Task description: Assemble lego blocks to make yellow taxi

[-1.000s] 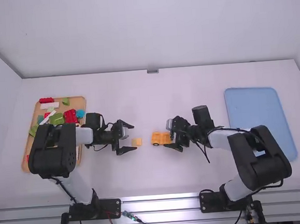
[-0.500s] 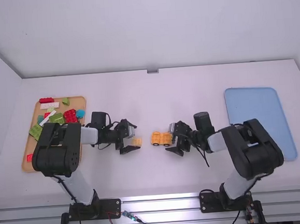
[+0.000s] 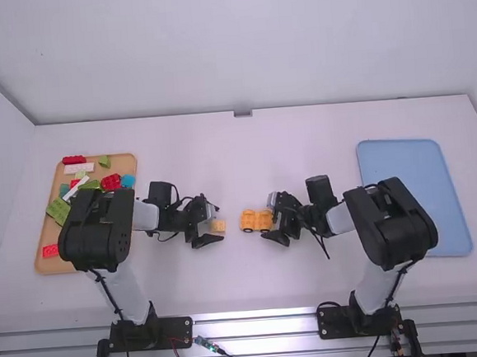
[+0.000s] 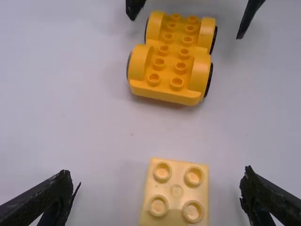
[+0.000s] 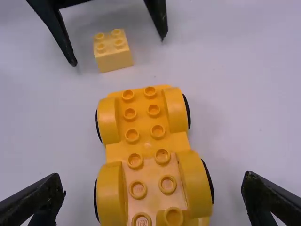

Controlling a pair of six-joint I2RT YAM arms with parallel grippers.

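Left wrist view: left end effector point(image 4: 156, 173), released, straddles the block point(image 4: 176, 190). Right end effector point(image 5: 154, 175), released, flanks the wheeled base point(image 5: 146, 145). Pre-grasp, I'd say; gripping comes next.

Orange-yellow wheeled base point(image 5: 147, 146) with black wheels, pale yellow block point(image 4: 176, 190), light blue tray point(image 3: 414, 198)

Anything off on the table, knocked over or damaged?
Nothing stands out. Yellow car base sits upright, wheels down, no visible damage. Small yellow block lies studs up between the open fingers of the left gripper. Loose blocks are jumbled in the tan tray, nothing spilled.
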